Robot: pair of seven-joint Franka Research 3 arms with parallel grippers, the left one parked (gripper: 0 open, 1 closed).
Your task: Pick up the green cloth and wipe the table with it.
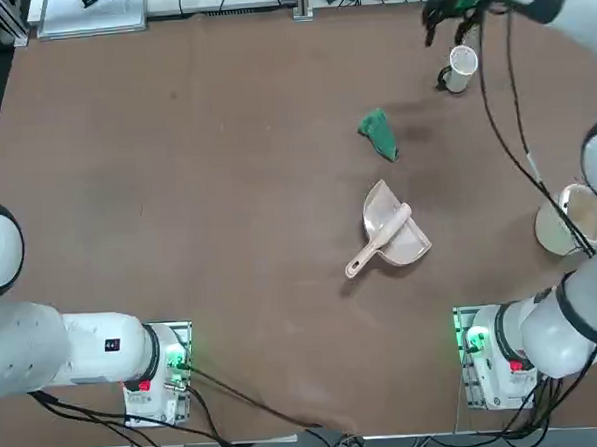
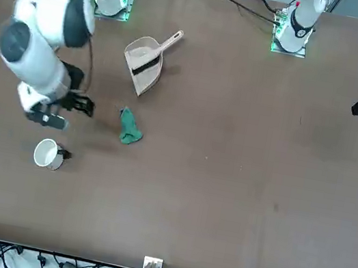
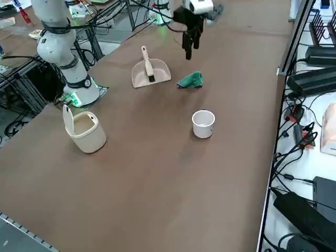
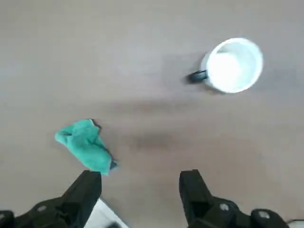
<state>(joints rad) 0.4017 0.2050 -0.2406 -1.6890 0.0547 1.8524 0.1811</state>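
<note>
Brown and matte, the large flat table (image 1: pixel 177 190) is carrying only a few things, and I am reading it from the robot's edge outward in the overhead view. Nearest the working arm's base a beige plastic bin with its lid open (image 1: pixel 569 219) is standing at about three o'clock from table centre. Closer to the middle a beige plastic dustpan (image 1: pixel 391 234) is lying with its handle pointing toward seven o'clock. Beyond it, at roughly twelve o'clock from the dustpan and well apart from it, the small dark-green wrinkled cloth (image 1: pixel 378 134) is lying bunched on the bare surface. Farther still, at about two o'clock from the cloth, a white cup (image 1: pixel 460 69) is sitting near the far edge.

I am holding the right gripper (image 4: pixel 140 187) in the air above the table, between the cup and the cloth, with its jaws spread wide and nothing between them. The wrist view is showing the cloth off to one side of the fingers (image 4: pixel 88 187), not between them.

To do this step well, I am judging that I need to shift across until the crumpled ridge sits centred in the gap, then descend straight and close on the tallest fold, pinching enough fabric that it is not slipping free while wiping. I am also keeping clear of the dustpan's rim.
</note>
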